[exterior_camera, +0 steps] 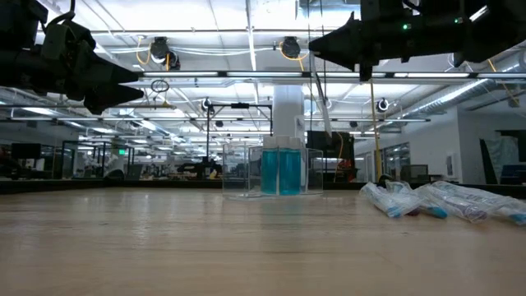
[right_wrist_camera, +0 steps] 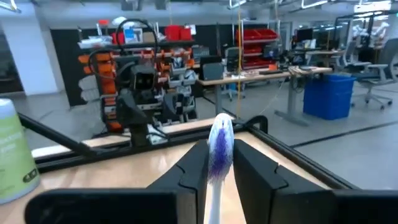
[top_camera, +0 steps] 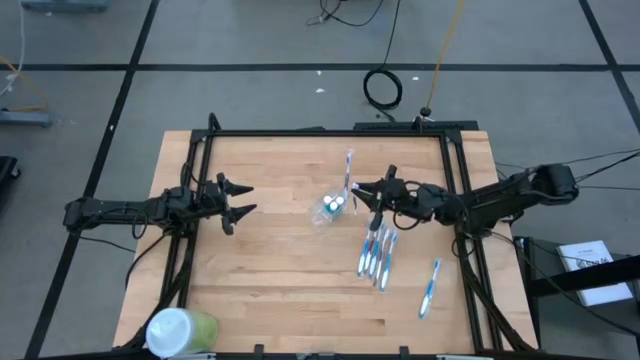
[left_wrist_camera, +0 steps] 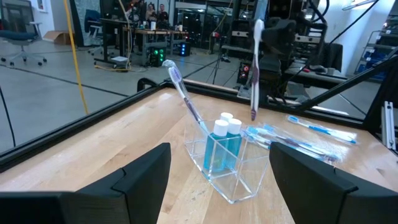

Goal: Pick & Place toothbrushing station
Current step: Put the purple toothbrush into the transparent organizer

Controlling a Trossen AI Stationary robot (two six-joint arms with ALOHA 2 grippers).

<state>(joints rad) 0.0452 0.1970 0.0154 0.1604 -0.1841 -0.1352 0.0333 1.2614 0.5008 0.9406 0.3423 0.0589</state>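
Right gripper [right_wrist_camera: 217, 163] pinches a toothbrush [right_wrist_camera: 219, 149], held upright just beside and above the cup [left_wrist_camera: 227, 158].

Cup already holds one leaning brush [left_wrist_camera: 183, 93] and tubes [left_wrist_camera: 227, 124]; lower handle end clear of both, then release.

Loose brushes [top_camera: 377, 252] lie below the gripper.

Left gripper [left_wrist_camera: 214, 180] waits, spread, near the cup. Green cup [top_camera: 180, 330] well apart.

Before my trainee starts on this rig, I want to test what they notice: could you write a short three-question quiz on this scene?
1. True or false: the right gripper is shut on a toothbrush.
2. What already leans inside the clear cup? A) one toothbrush B) a spoon C) nothing
3. Fill in: the left gripper hovers with its jaws ____.

Key: 1 true; 2 A; 3 open.
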